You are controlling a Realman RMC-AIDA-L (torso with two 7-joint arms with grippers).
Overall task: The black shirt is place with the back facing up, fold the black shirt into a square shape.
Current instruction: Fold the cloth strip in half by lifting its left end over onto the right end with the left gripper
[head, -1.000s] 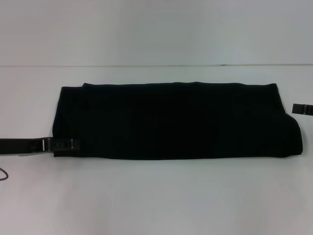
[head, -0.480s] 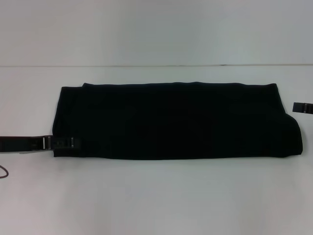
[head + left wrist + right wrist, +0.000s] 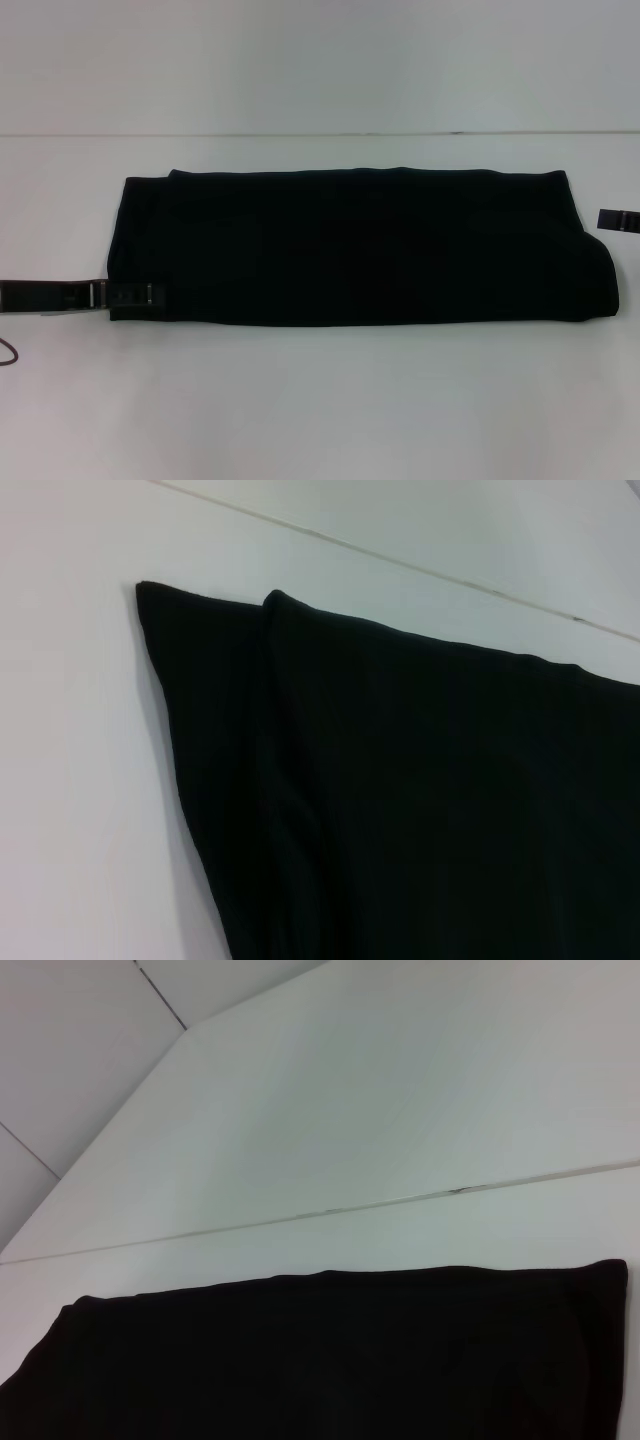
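The shirt (image 3: 350, 245) lies flat on the white table (image 3: 320, 400), folded into a long band that runs across the head view from left to right. Its near edge is straight. The far edge shows a small step near the left end, where one layer sits a little inside another; the left wrist view shows the same two layers (image 3: 400, 800) with the upper one set back from the corner. The right end bulges in a rounded fold. No lettering shows on the upper face.

The left gripper (image 3: 140, 295) is at the shirt's near left corner, its tip lying over the edge of the cloth. The arm reaches in low and level from the left edge of the view, close to the table. Its fingers are apart, though they cannot be made out, black on black.

The right gripper (image 3: 618, 220) shows only as a small tip at the right edge of the head view, just beside the shirt's right end and clear of it. Its fingers cannot be made out either. The right wrist view looks along the shirt's far edge (image 3: 330, 1360) and the table beyond it.
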